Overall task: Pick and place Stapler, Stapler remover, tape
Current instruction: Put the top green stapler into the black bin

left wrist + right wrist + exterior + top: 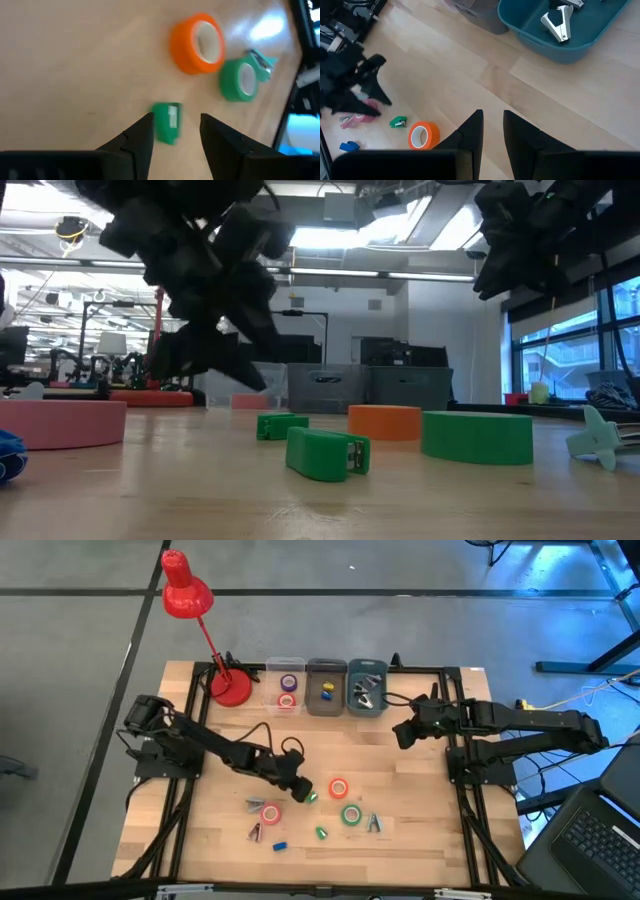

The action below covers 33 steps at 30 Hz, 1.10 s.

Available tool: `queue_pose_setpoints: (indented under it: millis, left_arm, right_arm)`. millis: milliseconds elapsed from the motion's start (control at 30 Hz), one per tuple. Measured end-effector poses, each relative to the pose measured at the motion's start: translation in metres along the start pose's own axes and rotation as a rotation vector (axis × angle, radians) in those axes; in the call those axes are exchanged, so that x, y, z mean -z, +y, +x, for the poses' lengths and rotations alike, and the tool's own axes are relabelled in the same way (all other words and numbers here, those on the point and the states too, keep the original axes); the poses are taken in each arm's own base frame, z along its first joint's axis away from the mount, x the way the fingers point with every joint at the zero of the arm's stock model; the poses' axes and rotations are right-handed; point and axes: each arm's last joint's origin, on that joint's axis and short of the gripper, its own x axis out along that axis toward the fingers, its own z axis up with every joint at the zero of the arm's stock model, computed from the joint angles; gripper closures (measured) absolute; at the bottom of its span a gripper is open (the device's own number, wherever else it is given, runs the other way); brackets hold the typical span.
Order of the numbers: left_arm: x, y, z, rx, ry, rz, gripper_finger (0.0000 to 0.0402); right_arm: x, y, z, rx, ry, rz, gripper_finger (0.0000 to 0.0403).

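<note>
you're working over a pale wood table (420,800) with a smooth, faintly shiny grain. the orange tape roll (196,42) looks glossy, the green tape roll (239,80) too. the small green stapler (166,122) is plastic. the staple remover (556,25) is bright metal inside a smooth plastic teal bin (530,31).

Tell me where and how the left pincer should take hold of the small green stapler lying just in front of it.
Grip the green stapler across its two long sides, at mid-length, coming straight down from above. It lies flat on the bare table, apart from the orange tape and green tape, and its long axis already runs between the open fingers of the left pincer, so little turning seems needed.
</note>
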Motion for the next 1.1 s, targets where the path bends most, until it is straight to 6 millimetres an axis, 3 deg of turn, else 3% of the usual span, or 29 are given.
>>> queue_pose_setpoints:
  millis: [167,400,600,833,1100]
  left_arm:
    - [0.007,-0.023,0.005,0.008,0.030,0.106,0.0279]
    - [0.008,-0.025,0.008,-0.041,0.041,0.207,0.0294]
    - [0.003,-0.024,0.009,-0.039,0.029,0.230,0.0267]
    - [0.011,-0.012,0.027,-0.089,0.087,0.213,0.0222]
    - [0.016,-0.005,0.050,-0.075,0.069,0.204,0.0215]
  right_arm:
    - [0.000,0.000,0.000,-0.001,-0.001,0.001,0.0327]
    - [-0.001,0.001,0.000,-0.009,-0.008,0.004,0.0327]
    - [-0.001,0.002,0.000,-0.017,-0.015,0.008,0.0327]
    - [-0.002,0.002,0.000,-0.018,-0.015,0.008,0.0327]
    - [-0.002,0.002,0.000,-0.024,-0.013,0.008,0.0327]
